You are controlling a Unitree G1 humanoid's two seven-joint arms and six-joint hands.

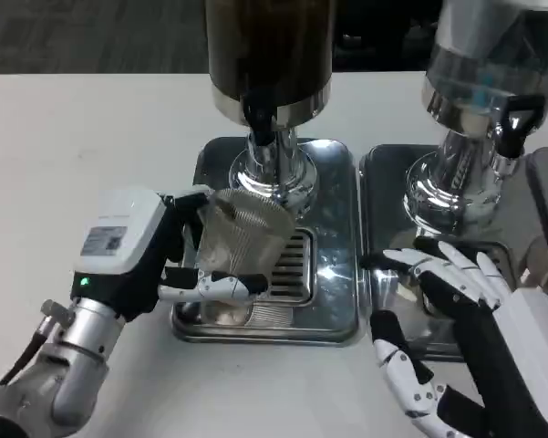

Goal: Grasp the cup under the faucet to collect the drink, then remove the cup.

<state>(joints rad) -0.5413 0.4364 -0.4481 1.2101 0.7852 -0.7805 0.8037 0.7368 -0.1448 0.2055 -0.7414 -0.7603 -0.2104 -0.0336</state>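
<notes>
Our left hand (155,260) grips the ribbed cup (244,239) — fingers wrapped round its side, cup tilted, just below the dark dispenser's faucet (260,119) and over the drip tray (333,228). Our right hand (456,319) holds nothing — fingers spread beside that tray.

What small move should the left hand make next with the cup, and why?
Probably tip the cup upright and set it down on the tray by the dark dispenser's tap. The left hand holds it tilted over the drip tray, a little in front of the tap.
</notes>
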